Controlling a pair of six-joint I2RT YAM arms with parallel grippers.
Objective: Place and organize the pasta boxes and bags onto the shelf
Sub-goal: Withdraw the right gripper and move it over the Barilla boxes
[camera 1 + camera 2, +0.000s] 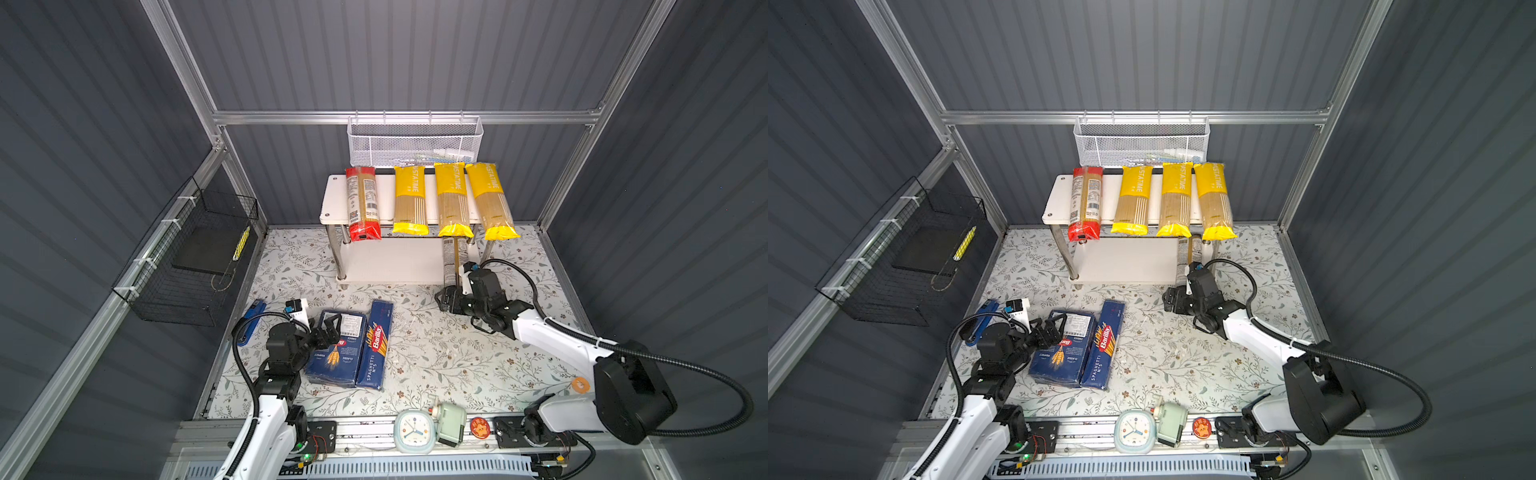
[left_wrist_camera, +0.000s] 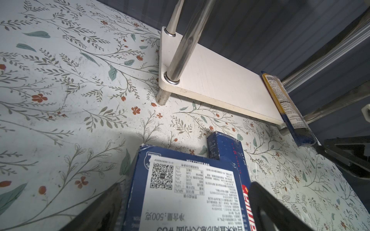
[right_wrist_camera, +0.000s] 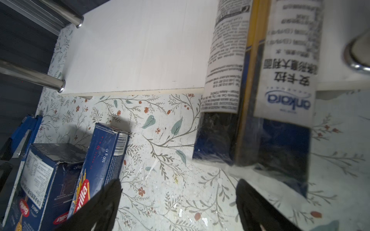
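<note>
The white shelf (image 1: 334,199) stands at the back. Across its top board lie a clear bag with red ends (image 1: 363,203) and three yellow bags (image 1: 410,199) (image 1: 452,199) (image 1: 490,201). A clear bag with dark ends (image 1: 452,259) (image 3: 224,60) lies on the lower board (image 3: 140,50), its near end hanging past the front edge. My right gripper (image 1: 441,301) (image 3: 179,184) is open just in front of that end, with only table between its fingers. The wide blue pasta box (image 1: 336,357) and the narrow Spaghetti box (image 1: 376,345) lie side by side on the table. My left gripper (image 1: 331,328) (image 2: 185,185) is open over the wide box's far end.
A white mesh basket (image 1: 415,141) hangs on the back wall above the shelf. A black wire basket (image 1: 195,257) hangs on the left wall. A blue tool (image 1: 251,322) lies left of the boxes. A clock (image 1: 413,430) sits at the front edge.
</note>
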